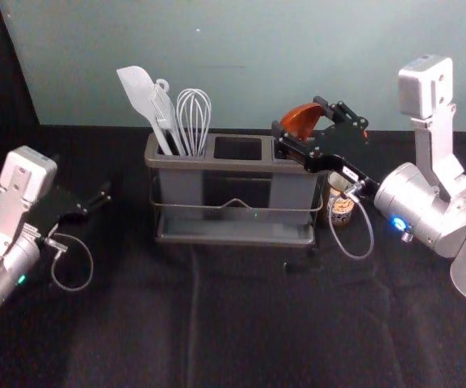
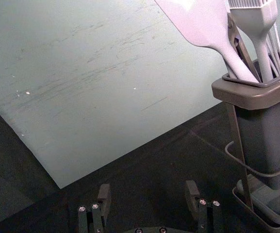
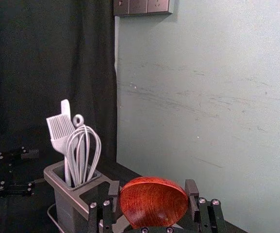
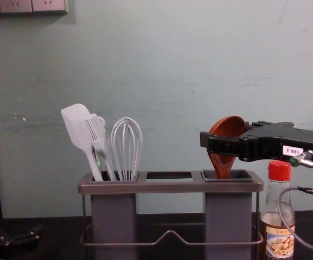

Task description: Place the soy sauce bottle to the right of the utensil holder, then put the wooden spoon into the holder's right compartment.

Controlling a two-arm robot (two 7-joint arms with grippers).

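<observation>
My right gripper (image 1: 299, 115) reaches in from the right above the utensil holder (image 1: 233, 166), shut on the wooden spoon (image 1: 303, 121) by its bowl. In the right wrist view, the reddish-brown bowl (image 3: 153, 201) spans the space between the fingertips of my right gripper (image 3: 153, 194). In the chest view, the spoon (image 4: 222, 162) points handle-down into the holder's right compartment (image 4: 238, 175); its lower end is hidden. The red-capped soy sauce bottle (image 4: 279, 216) stands upright right of the holder. My left gripper (image 1: 99, 198) stays left of the holder, open and holding nothing (image 2: 148, 194).
A white spatula (image 4: 78, 127), a brush (image 4: 98, 138) and a whisk (image 4: 126, 143) occupy the holder's left compartment. The middle compartment (image 1: 238, 149) lies between the outer two. A wall rises behind the black-covered table (image 1: 241, 323). My right gripper's cable (image 1: 370, 234) hangs near the bottle.
</observation>
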